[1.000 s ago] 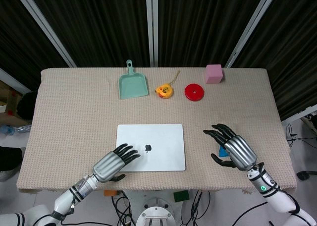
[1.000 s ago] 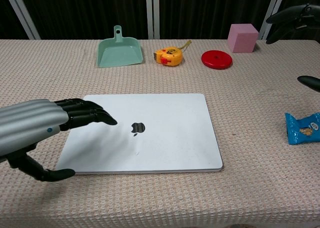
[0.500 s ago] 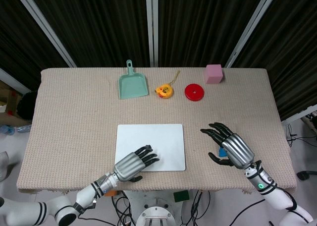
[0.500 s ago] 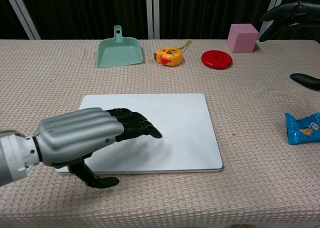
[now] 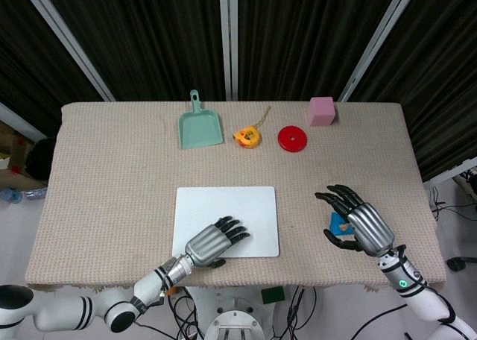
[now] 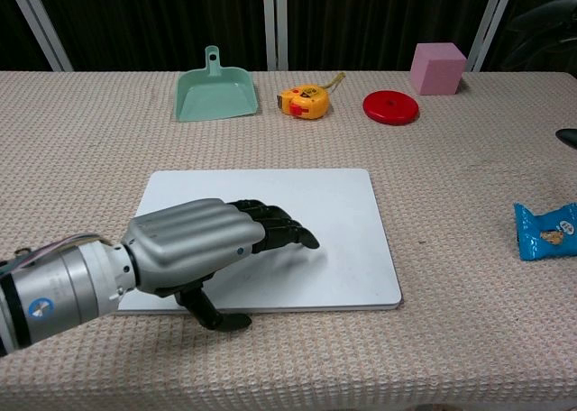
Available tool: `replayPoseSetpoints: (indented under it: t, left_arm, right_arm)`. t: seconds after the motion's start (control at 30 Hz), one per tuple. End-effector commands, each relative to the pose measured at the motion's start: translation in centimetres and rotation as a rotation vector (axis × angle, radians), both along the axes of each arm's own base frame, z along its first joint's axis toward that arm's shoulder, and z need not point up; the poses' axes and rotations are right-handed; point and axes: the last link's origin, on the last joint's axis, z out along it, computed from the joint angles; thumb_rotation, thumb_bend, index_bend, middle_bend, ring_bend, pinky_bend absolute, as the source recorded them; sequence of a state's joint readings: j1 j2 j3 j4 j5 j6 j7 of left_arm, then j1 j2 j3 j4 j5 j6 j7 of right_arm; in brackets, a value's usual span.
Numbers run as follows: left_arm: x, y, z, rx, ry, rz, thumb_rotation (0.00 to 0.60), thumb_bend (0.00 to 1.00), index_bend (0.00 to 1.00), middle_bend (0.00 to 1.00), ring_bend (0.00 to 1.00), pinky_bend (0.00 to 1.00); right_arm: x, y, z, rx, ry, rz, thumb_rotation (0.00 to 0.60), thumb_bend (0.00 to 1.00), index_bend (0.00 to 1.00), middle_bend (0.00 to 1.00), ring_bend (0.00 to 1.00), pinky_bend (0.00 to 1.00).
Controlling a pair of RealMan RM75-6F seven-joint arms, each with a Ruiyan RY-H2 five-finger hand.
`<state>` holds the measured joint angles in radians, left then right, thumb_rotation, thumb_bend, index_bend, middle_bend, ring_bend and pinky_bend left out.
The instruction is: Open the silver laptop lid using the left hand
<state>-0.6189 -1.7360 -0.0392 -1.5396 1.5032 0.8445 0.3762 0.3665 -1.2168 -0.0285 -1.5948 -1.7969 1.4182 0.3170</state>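
The silver laptop [image 5: 226, 221] lies closed and flat near the front edge of the woven beige tabletop [image 5: 112, 168]. The left hand [image 5: 211, 243] is stretched out over the lid's front left part, fingers [image 6: 279, 232] extended and loosely together, pointing toward the lid's middle, with the thumb [image 6: 212, 314] hanging down just in front of the laptop's near edge. It grasps nothing; whether the fingertips touch the lid cannot be told.

The right hand [image 5: 361, 227] hovers at the right side of the tabletop with its fingers spread and empty, above a small blue snack packet [image 6: 546, 231] that lies well apart from the laptop.

Along the far side sit a green dustpan [image 5: 199, 125], a yellow tape measure [image 5: 247, 136], a red disc [image 5: 292, 139] and a pink cube [image 5: 322, 110], in that order from left to right, each apart from the next.
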Motion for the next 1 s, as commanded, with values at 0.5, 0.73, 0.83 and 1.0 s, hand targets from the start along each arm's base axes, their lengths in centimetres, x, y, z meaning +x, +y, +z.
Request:
replayPoseSetpoints:
  t: [0.5, 0.73, 0.83, 1.0]
  left_arm:
    - [-1.4, 0.7, 0.6, 0.055, 0.0, 0.048, 0.6, 0.36, 0.13, 0.11, 0.04, 0.08]
    - [-2.3, 0.8, 0.5, 0.149, -0.058, 0.032, 0.6, 0.47, 0.16, 0.13, 0.04, 0.09]
    - [-2.8, 1.0, 0.3, 0.217, -0.114, 0.008, 0.6, 0.56, 0.18, 0.16, 0.05, 0.11]
    - [-3.5, 1.6, -0.2, 0.27, -0.206, 0.018, 0.6, 0.7, 0.2, 0.18, 0.07, 0.12]
  right_arm:
    - [0.0, 0.1, -0.2, 0.004, -0.001, -0.005, 0.6, 0.33, 0.15, 0.19, 0.09, 0.13]
    - [0.3, 0.1, -0.4, 0.015, 0.001, 0.003, 0.6, 0.33, 0.15, 0.19, 0.09, 0.13]
    - [0.4, 0.3, -0.6, 0.032, 0.007, 0.012, 0.6, 0.33, 0.15, 0.19, 0.09, 0.13]
    - [0.7, 1.0, -1.4, 0.115, 0.042, 0.032, 0.6, 0.33, 0.15, 0.19, 0.09, 0.17]
